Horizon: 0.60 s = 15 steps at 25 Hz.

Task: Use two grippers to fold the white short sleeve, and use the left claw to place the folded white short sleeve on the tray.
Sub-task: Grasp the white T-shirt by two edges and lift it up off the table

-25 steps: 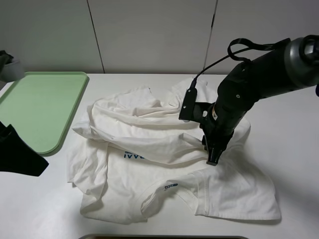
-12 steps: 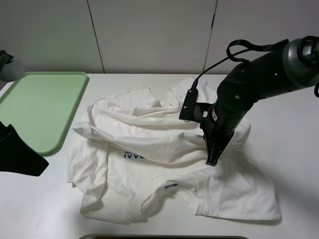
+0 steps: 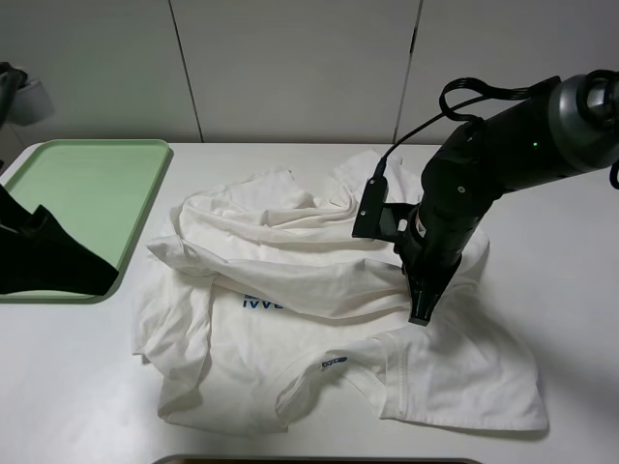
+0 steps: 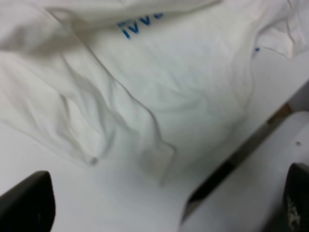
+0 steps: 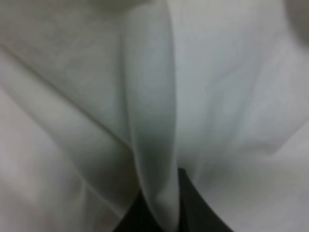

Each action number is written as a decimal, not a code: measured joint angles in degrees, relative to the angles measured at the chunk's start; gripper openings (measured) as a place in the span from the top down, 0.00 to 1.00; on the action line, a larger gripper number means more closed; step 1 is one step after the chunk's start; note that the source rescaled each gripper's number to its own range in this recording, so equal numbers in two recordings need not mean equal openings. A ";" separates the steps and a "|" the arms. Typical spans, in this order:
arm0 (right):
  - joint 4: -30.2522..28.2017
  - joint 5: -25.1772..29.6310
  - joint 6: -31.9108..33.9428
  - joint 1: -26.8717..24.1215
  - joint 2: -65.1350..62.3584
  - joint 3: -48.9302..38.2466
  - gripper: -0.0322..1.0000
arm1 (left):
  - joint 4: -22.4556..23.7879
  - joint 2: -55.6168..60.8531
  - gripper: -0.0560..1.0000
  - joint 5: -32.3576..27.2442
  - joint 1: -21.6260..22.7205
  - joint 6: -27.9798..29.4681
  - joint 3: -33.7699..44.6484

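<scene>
1. The tray [image 3: 82,184] lies at the far left of the table [image 3: 580,280], its green floor bare, presumably kept free as the landing place for the folded shirt.
2. The left claw [image 3: 97,275] hangs over the tray's near edge, just left of the garment. Its wrist view shows the fingertips [image 4: 26,203] spread wide with nothing between them, looking onto the shirt's left edge, a likely place to take hold.
3. The white short sleeve [image 3: 319,329] sprawls rumpled mid-table, just beside the tray and not yet folded, its blue lettering partly under a fold.
4. The right gripper [image 3: 423,307] points down into the shirt's right-centre. The high view hides its tips, but its wrist view shows a ridge of cloth pinched in the pressed-together jaws, a hold for drawing that layer over.
</scene>
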<state>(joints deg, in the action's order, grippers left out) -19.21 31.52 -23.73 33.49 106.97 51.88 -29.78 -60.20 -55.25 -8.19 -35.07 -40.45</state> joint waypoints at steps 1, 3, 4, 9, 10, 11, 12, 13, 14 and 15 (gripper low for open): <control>-0.06 0.05 0.00 0.00 0.00 0.00 0.97 | -0.42 0.00 0.05 0.70 0.00 -0.26 0.00; -0.23 0.05 0.00 0.00 0.00 0.00 0.97 | -0.36 0.00 0.06 2.84 0.00 -2.18 0.00; -0.23 0.05 0.00 0.00 0.00 0.00 0.97 | -0.05 0.00 0.07 4.01 0.00 -3.34 0.00; -0.35 0.07 0.00 0.00 0.00 0.00 0.97 | 1.89 -0.71 0.08 9.81 0.00 -9.33 -0.03; -0.35 0.12 0.00 0.00 0.00 0.00 0.97 | 1.96 -1.40 0.09 10.08 -0.17 -9.84 -0.13; -0.35 0.17 0.00 0.00 0.00 0.00 0.97 | 2.02 -2.48 0.09 10.16 -0.57 -10.01 -0.20; -0.35 0.31 0.00 0.00 0.00 0.00 0.97 | 2.81 -6.11 0.09 10.31 -2.03 -10.41 -0.54; -0.35 0.38 0.00 0.00 0.00 0.00 0.97 | 4.33 -9.19 0.10 10.60 -3.46 -10.66 -1.03; -0.35 0.48 0.00 0.00 0.00 0.00 0.97 | 5.89 -11.22 0.10 11.14 -4.43 -10.72 -1.54; -0.35 0.55 0.00 0.00 0.00 0.00 0.97 | 7.61 -13.18 0.10 12.16 -5.44 -10.79 -1.91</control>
<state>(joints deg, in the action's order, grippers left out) -19.56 32.07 -23.73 33.49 106.97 51.88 -22.17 -73.38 -43.09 -13.64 -45.85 -42.37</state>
